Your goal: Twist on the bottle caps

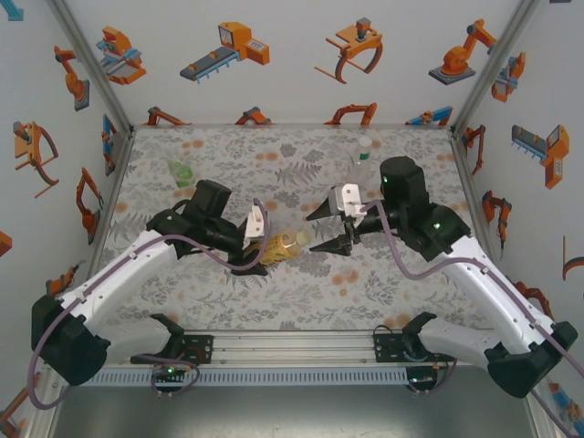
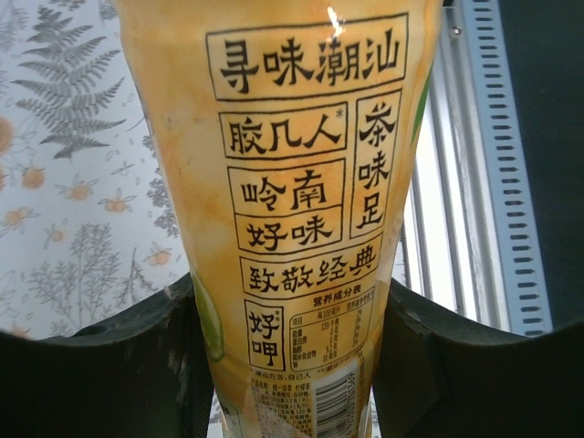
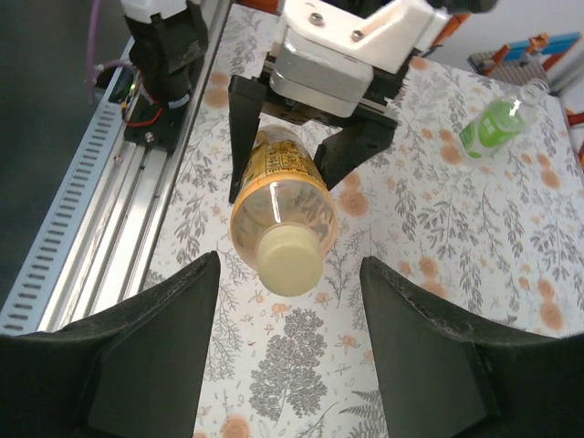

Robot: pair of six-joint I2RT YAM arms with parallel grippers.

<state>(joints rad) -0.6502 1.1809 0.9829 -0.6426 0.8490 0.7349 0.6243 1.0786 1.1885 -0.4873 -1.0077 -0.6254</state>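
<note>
Amber-yellow bottle (image 2: 301,182) sits close against the left wrist camera, label facing it, pinched round its body by the left gripper (image 1: 258,250). It seems lifted off the desk (image 1: 411,292) near the middle, lying almost level with its neck aimed at the right arm, likely so the mouth is presented for turning. Its pale yellow cap (image 3: 289,260) sits on the neck; how tight, I cannot tell. Right gripper (image 1: 323,230) hangs spread just in front of the cap, a finger to each side, not touching, seemingly lined up to close and twist. Green bottle (image 1: 181,173) stands near the far left corner, and the colourless bottle (image 1: 363,155) stands towards the far edge.
</note>
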